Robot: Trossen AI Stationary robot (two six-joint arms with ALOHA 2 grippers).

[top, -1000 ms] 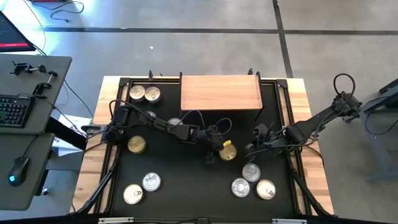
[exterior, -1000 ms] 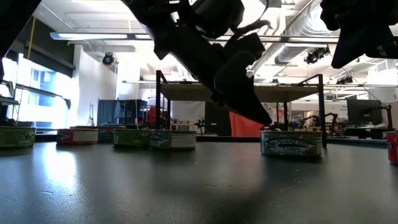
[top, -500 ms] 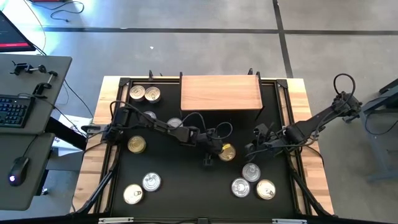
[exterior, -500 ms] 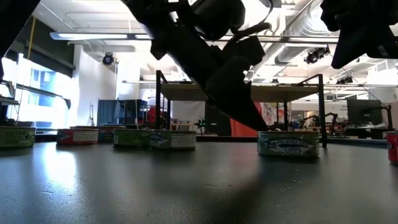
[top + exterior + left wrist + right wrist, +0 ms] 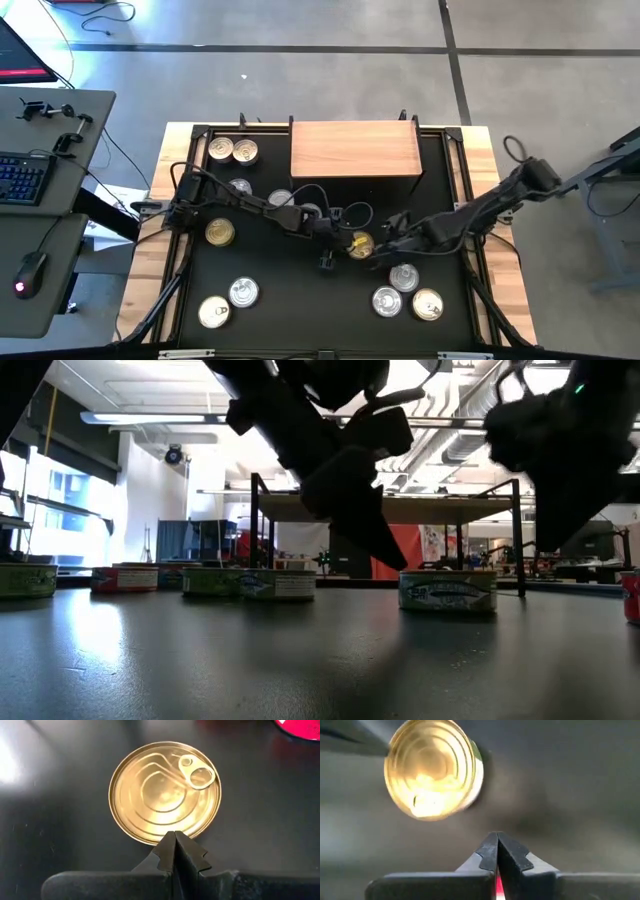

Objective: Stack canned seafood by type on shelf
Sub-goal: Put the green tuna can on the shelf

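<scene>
Gold can (image 5: 165, 792) before shut left pincer (image 5: 175, 840)

more than ten cans (image 5: 220, 233), one wooden shelf (image 5: 355, 150), two arms.

1. The gold-lidded can (image 5: 165, 791) has a polished metal lid, smooth, with pressed concentric rings and a shiny pull tab (image 5: 199, 774).
2. The table mat (image 5: 200, 660) is black and smooth, with a soft sheen that mirrors the room lights.
3. The shelf (image 5: 355, 149) is light-brown wood with a plain matt top.
4. The left gripper (image 5: 176, 851) has matt black fingers that look like plastic.
5. The silver-lidded cans (image 5: 388, 300) are bright bare metal.
</scene>
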